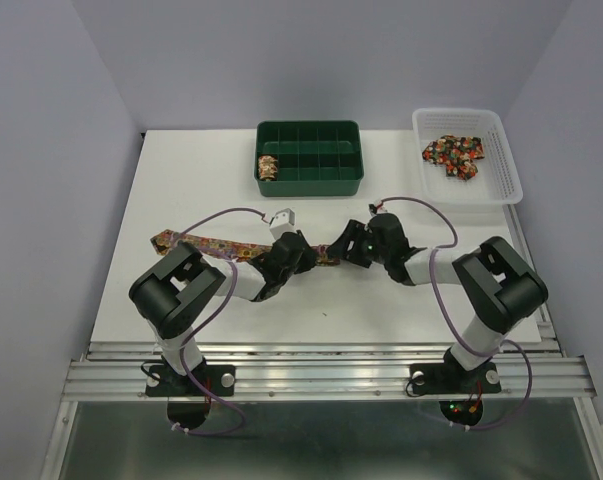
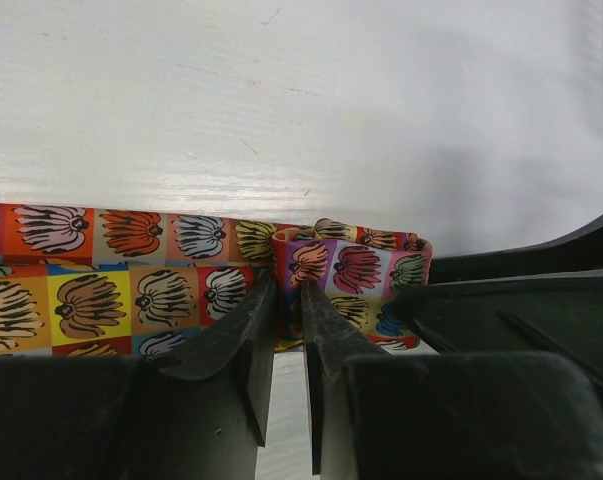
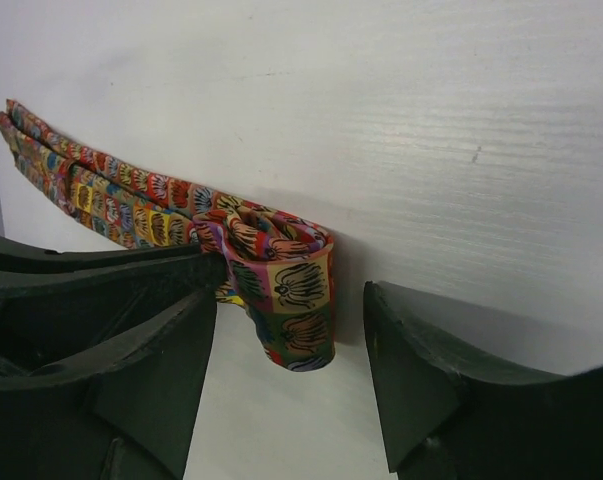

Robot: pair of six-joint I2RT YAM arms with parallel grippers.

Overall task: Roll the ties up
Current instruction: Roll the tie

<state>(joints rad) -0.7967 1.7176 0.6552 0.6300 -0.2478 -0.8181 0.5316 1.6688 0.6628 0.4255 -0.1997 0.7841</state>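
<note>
Red-orange tie [image 2: 111, 290] pinched in left tool [image 2: 287, 305] beside its rolled end [image 3: 286, 290], right tool [image 3: 293, 320] spread either side of that roll, on white bench [image 3: 431, 120].

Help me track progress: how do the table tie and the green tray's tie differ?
The table tie lies stretched out, only its end coiled; the tray tie is a finished roll. The left gripper pinches the table tie; the tray tie sits untouched in the green tray. Both share the patchwork print.
</note>
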